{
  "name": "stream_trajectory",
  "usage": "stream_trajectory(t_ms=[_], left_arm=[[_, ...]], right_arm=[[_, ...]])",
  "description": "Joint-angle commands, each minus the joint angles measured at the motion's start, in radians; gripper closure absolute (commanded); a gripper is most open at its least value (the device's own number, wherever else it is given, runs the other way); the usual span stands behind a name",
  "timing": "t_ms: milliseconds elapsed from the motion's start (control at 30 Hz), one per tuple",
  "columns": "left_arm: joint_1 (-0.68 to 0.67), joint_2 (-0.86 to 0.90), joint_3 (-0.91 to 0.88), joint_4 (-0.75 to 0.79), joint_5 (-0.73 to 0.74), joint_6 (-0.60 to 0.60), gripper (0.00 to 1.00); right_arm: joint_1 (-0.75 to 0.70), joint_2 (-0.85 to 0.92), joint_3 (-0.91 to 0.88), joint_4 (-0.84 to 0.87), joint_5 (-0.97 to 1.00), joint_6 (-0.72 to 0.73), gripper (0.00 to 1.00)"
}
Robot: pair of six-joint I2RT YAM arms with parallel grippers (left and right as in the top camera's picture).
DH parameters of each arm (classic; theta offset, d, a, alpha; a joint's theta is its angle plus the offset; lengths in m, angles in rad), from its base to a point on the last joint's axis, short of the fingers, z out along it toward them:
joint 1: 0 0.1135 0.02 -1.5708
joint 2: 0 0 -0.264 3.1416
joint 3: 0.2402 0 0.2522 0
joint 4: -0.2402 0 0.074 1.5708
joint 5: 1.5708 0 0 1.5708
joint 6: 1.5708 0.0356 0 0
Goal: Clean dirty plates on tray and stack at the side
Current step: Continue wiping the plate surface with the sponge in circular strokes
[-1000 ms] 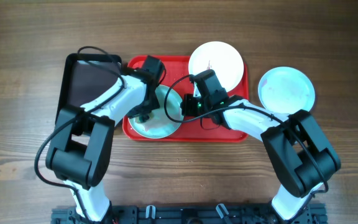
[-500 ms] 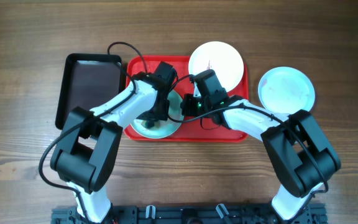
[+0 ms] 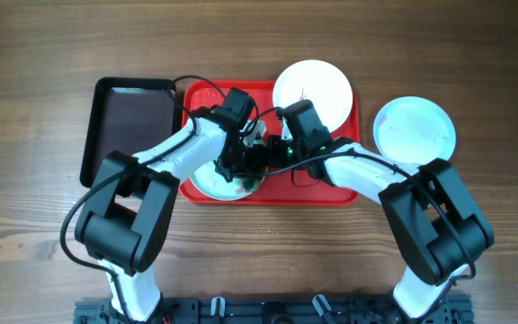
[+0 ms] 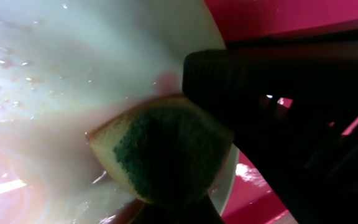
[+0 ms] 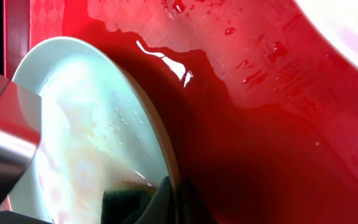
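Only wrist views show left hand (image 4: 188, 186) clamped on sponge (image 4: 157, 149), right hand (image 5: 166, 202) pinching mint plate (image 5: 86, 118)

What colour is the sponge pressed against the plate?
Yellow, with a dark green scouring face. The left wrist view shows the sponge best, against the plate.

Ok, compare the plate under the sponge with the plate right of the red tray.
The sponged plate sits in the red tray, wet and smeared, with the sponge on it; the side plate lies on the bare table, looking clean. From overhead the first is mostly covered, the second shows whole. Both are round, shallow, pale mint.
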Motion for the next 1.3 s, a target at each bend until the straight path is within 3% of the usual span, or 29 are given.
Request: stream_trajectory(t_ms=[0,100,400,600,700,1067,1267], left_arm=[[-0.004,0.086,-0.054,0.028,0.07,-0.056,0.96],[0.031,0.086,-0.054,0.059,0.029,-0.133,0.96],[0.156,0.086,-0.054,0.142,-0.306,-0.405,0.96],[0.167,0.086,-0.054,0.102,-0.667,-0.446,0.96],[0.167,0.086,-0.054,0.045,-0.737,-0.463,0.96],[0.167,0.086,-0.054,-0.237,-0.729,-0.457,0.96],[0.167,0.086,-0.054,-0.254,-0.545,-0.274,0.96]], right_arm=[[0.001,0.023,0.005,-0.002,0.012,0.003,0.96],[0.001,0.023,0.005,-0.003,0.012,0.003,0.95],[0.001,0.023,0.005,-0.003,0.012,0.003,0.96],[0.001,0.023,0.005,-0.003,0.012,0.002,0.96],[0.001,0.023,0.005,-0.002,0.012,0.002,0.96],[0.001,0.024,0.005,-0.002,0.012,0.003,0.96],[0.001,0.023,0.005,-0.002,0.012,0.003,0.96]])
